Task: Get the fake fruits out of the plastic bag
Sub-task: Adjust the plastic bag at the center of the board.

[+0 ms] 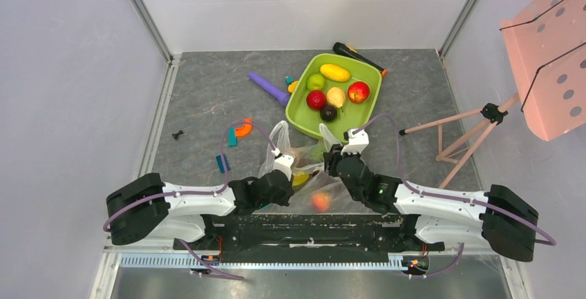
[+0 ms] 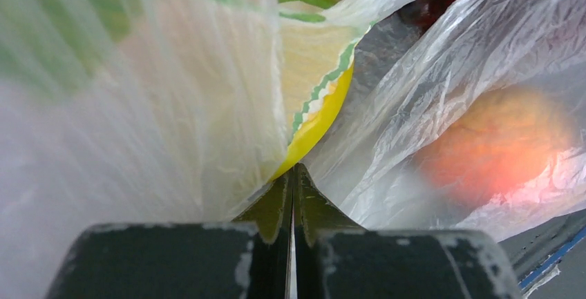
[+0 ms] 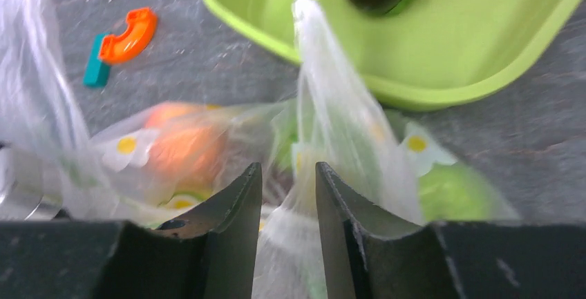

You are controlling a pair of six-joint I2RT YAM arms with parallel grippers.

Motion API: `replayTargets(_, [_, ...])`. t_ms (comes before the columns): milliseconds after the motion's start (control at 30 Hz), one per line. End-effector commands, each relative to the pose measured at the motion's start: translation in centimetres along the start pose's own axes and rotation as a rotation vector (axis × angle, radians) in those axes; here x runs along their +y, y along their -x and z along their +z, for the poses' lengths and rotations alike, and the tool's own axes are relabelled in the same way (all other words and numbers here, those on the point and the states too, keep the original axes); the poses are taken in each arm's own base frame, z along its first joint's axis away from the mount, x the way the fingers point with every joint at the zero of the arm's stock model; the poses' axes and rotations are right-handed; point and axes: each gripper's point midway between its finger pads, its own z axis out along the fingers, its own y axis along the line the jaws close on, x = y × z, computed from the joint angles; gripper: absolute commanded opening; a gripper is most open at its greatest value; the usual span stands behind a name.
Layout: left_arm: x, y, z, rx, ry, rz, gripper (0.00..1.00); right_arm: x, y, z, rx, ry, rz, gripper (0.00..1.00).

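Left gripper (image 2: 293,172) clamps the plastic bag (image 2: 442,57); right gripper (image 3: 289,171), jaws parted, straddles its handle at the tray's (image 3: 442,92) six o'clock.

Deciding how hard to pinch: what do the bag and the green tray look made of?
Bag: thin clear plastic film, glossy; it crinkles and is see-through. Tray: probably rigid moulded plastic, smooth lime-green with a soft sheen and a rounded rim.
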Motion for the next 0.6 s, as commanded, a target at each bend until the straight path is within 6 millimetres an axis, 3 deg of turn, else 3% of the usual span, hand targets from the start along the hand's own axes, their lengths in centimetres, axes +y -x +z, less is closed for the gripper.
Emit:
replayTargets(0, [0.2, 0.1, 0.3, -0.027, 0.017, -0.063, 0.02, -1.5, 4.0, 0.7, -0.114, -0.088, 0.015, 0.4])
replayTargets(67, [0.2, 0.1, 0.2, -0.03, 0.017, -0.067, 0.02, -1.5, 4.6, 1.2, -0.107, -0.083, 0.001, 0.41])
replayTargets(133, [0.2, 0.3, 0.1, -0.037, 0.014, -0.071, 0.02, -0.2, 5.0, 1.2, -0.099, -0.014, -0.04, 0.42])
replayTargets(233, [0.2, 0.6, -0.1, -0.048, 0.011, -0.077, 0.02, 3.8, 3.7, 0.7, -0.016, 0.219, -0.157, 0.42])
replayTargets(333, [0.0, 0.9, -0.3, -0.058, 0.003, -0.083, 0.02, 7.6, 0.9, -1.1, 0.089, 0.491, -0.266, 0.42])
replayTargets(400, [-0.1, 1.1, -0.4, -0.062, -0.001, -0.084, 0.02, 8.5, -1.1, -2.2, 0.134, 0.585, -0.363, 0.45])
replayTargets(467, [-0.2, 1.2, -0.5, -0.067, -0.006, -0.083, 0.02, 8.2, -2.7, -2.6, 0.167, 0.617, -0.501, 0.58])
replayTargets(567, [-0.2, 1.2, -0.5, -0.065, -0.008, -0.081, 0.02, 7.3, -3.4, -2.3, 0.152, 0.634, -0.694, 0.68])
